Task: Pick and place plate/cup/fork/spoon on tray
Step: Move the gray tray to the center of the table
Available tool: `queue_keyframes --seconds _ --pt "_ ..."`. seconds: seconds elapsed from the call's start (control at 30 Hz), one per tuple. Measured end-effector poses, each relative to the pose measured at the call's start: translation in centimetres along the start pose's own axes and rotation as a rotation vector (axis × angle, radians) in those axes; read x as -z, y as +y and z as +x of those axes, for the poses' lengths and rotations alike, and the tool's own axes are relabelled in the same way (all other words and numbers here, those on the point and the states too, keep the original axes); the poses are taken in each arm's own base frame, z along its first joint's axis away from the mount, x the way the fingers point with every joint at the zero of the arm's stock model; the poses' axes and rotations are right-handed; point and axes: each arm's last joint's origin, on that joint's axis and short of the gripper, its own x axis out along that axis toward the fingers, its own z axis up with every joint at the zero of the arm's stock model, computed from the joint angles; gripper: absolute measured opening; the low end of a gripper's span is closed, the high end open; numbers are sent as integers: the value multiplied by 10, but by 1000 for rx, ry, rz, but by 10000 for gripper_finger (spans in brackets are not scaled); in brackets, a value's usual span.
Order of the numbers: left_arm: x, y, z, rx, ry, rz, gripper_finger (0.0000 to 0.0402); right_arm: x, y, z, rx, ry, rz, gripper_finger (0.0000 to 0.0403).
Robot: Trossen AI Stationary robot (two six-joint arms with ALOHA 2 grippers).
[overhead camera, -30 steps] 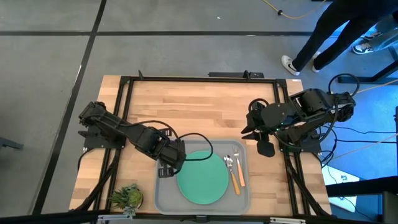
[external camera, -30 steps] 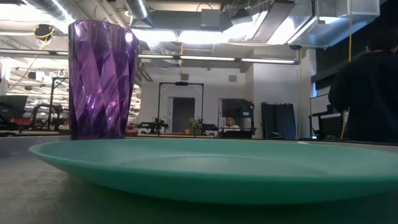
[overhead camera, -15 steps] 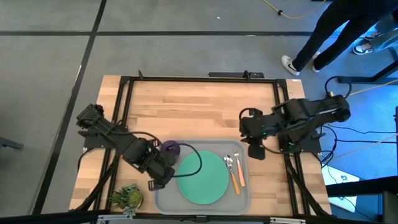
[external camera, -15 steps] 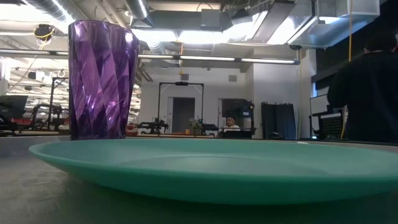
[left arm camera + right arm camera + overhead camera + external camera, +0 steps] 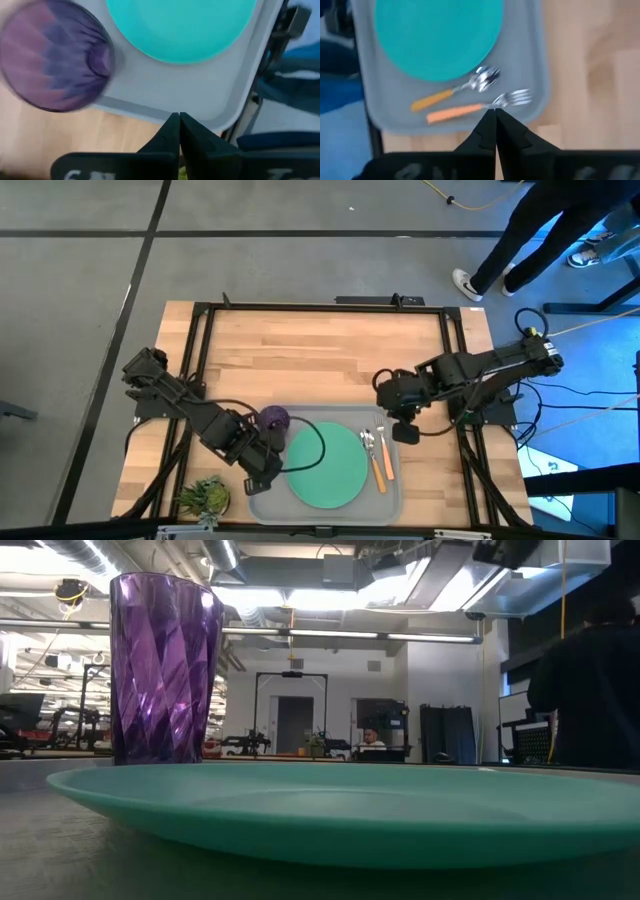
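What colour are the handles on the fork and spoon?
Orange-tan on both the fork and the spoon, clearest in the right wrist view.

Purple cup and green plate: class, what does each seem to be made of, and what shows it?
The faceted purple tumbler looks like translucent plastic: light passes through its ridged walls. The flat round green plate looks like matte plastic or melamine: even colour, soft sheen. Neither is certain.

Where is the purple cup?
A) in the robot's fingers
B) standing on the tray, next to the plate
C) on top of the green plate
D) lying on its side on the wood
B: the purple cup stands upright in the tray's corner, beside the green plate, with no fingers on it.
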Motion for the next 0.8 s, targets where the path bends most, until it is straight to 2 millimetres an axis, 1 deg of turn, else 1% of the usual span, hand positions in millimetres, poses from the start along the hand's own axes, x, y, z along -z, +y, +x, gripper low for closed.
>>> queue_keyframes --seconds 0.13,0.27,0.37,0.53,0.7,0.8 --pt "9 -7 16 41 33 16 1 6 1 13 -79 66 -8 4" --pt "17 -12 36 57 18 -21 1 12 -1 34 -93 98 8 3" --pt "24 -12 50 45 21 -33 1 15 -1 50 -138 103 46 2" --pt "36 -8 77 19 18 -8 0 24 13 73 -242 90 72 2" --pt "48 -4 107 55 25 23 0 35 30 94 -346 45 126 2" --pt "52 -1 120 73 17 27 0 42 39 105 -404 5 145 2"
